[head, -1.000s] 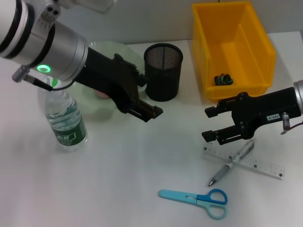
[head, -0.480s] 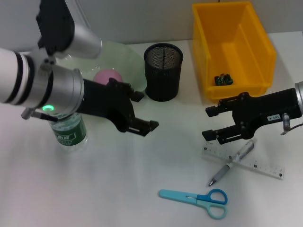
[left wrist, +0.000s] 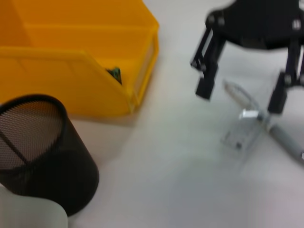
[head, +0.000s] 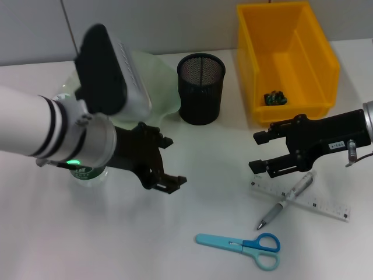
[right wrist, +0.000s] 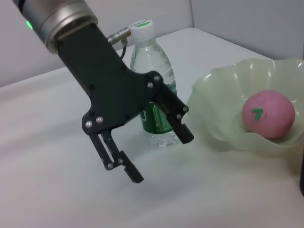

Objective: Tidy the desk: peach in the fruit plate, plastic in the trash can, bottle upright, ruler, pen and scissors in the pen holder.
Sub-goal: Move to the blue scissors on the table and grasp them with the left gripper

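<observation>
Your peach (right wrist: 268,114) already sits in the fruit plate (right wrist: 218,128), the bottle (right wrist: 153,90) stands upright just beside that plate, and a dark scrap lies in the yellow trash can (head: 287,52). What remains is the flat stuff on the worktop (head: 192,210): the clear ruler (head: 303,198) with the pen (head: 285,201) lying across it, and the blue scissors (head: 239,244) a little nearer you, apart from both.

Expect the ruler to be the awkward one: thin, stiff, slick plastic lying flat, with little edge to pinch. I would judge a grip across its narrow width, near an end clear of the pen, to be safest. The pen is light and round, so it may roll; take it at mid-barrel. The scissors are closed and rigid; the blade shank just ahead of the handles looks the steadiest hold.

Your right gripper (head: 271,153) reaches in from the right, angled down, jaws apart, its tips well above the left end of the ruler and touching nothing. Your left gripper (head: 165,167) hangs over bare worktop to the right of the bottle, angled down and toward the centre, jaws apart and empty. The mesh pen holder (head: 201,87) stands between plate and trash can, with nothing seen inside.
</observation>
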You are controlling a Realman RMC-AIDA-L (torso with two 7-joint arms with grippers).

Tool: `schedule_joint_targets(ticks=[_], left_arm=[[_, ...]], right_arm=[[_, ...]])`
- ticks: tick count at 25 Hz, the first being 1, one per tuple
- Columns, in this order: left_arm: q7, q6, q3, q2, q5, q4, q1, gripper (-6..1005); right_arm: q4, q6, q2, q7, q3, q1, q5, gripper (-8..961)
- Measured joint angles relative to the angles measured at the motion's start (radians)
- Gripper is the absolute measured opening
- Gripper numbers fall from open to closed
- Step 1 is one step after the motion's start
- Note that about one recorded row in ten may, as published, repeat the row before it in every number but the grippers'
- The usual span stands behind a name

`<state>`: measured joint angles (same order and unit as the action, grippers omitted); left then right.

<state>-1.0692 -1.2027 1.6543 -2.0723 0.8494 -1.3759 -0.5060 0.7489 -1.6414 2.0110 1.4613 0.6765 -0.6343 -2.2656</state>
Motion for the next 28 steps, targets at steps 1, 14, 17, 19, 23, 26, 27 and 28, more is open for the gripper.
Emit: schedule_joint_targets(ticks=[1,14,17,19,23,26,27,28], left_arm=[[0.006,0.019,0.035,-0.001,-0.041,-0.007,0.003,800],[0.035,0.053,0.127,-0.001,-0.169,-0.119,0.034,799],[0.049,0.066,0.142,-0.001,-0.194,-0.140,0.042,799],[0.079,0.082,0.172,-0.001,-0.249,-0.158,0.046,799],[0.096,0.091,0.195,-0.002,-0.281,-0.161,0.046,799],[0.106,0.095,0.218,-0.002,-0.303,-0.181,0.054,799],[0.106,0.095,0.218,-0.002,-0.303,-0.181,0.054,799],[0.106,0.095,0.218,-0.002,-0.305,-0.196,0.060,799]], right_arm=[[0.000,0.003,0.000,0.000,0.000,0.001,0.000,741],[-0.010,0.015,-0.001,0.003,0.000,0.000,0.000,740],[-0.011,0.018,-0.001,0.003,0.000,-0.003,0.000,741],[-0.011,0.019,-0.001,0.004,0.000,-0.006,0.000,741],[-0.011,0.019,-0.003,0.005,0.000,-0.008,0.000,741],[-0.011,0.019,-0.004,0.005,0.000,-0.009,0.000,741],[-0.011,0.019,-0.004,0.005,0.000,-0.009,0.000,741],[-0.011,0.019,-0.005,0.005,0.000,-0.010,0.000,741]])
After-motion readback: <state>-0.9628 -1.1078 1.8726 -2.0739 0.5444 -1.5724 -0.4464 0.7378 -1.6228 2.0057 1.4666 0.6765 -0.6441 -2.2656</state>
